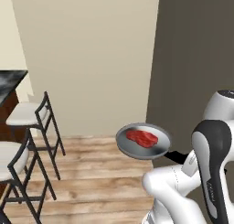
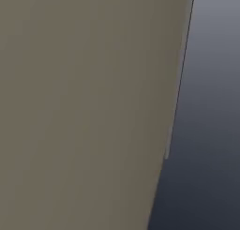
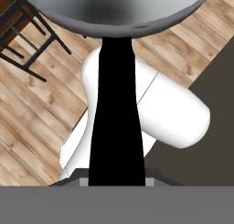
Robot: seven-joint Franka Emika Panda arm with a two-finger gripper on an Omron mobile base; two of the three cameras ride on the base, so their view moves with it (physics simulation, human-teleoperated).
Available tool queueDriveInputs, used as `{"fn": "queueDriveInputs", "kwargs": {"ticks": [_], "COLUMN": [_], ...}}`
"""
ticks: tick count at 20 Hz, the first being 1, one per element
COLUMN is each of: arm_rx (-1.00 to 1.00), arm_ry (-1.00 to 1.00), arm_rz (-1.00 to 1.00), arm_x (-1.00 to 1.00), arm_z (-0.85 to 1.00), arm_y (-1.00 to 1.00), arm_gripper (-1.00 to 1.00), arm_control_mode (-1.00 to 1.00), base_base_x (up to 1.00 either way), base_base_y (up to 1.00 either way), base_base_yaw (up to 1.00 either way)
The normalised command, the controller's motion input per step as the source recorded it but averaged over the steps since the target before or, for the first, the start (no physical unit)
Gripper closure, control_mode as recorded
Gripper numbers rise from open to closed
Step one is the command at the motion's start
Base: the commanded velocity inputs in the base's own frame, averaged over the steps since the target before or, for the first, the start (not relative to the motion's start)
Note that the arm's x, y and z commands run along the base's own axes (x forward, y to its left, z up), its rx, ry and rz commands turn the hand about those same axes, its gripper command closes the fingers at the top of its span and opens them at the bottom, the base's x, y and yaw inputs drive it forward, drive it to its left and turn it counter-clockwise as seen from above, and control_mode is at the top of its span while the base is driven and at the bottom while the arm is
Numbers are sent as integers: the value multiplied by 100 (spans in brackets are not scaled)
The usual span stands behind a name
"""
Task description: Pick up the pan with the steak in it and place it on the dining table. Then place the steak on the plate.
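Black handle of pan (image 1: 143, 141) pinched in tool (image 3: 117, 182); steak (image 1: 142, 138) inside, above floor.

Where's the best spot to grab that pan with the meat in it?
Grab the pan by its black handle, coming from the handle's end. The handle is long and narrow enough for the gripper to close around, while the round bowl is too wide. Held this way, the pan stays level, so the steak rests inside.

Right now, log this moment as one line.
phase: carrying | gripper: shut on pan handle | pan: airborne above floor | steak: in pan | dining table: far left
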Motion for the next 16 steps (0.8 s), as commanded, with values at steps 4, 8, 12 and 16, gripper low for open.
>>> {"fn": "queueDriveInputs", "kwargs": {"ticks": [4,8,12,16], "arm_rx": [0,0,0,0], "arm_ry": [0,0,0,0], "arm_rz": [0,0,0,0], "arm_x": [0,0,0,0], "arm_z": [0,0,0,0], "arm_y": [0,0,0,0], "arm_gripper": [100,100,100,100], "arm_control_mode": [100,100,100,100], "base_base_x": [0,0,0,0], "base_base_y": [0,0,0,0], "base_base_yaw": [47,47,47,46]}}
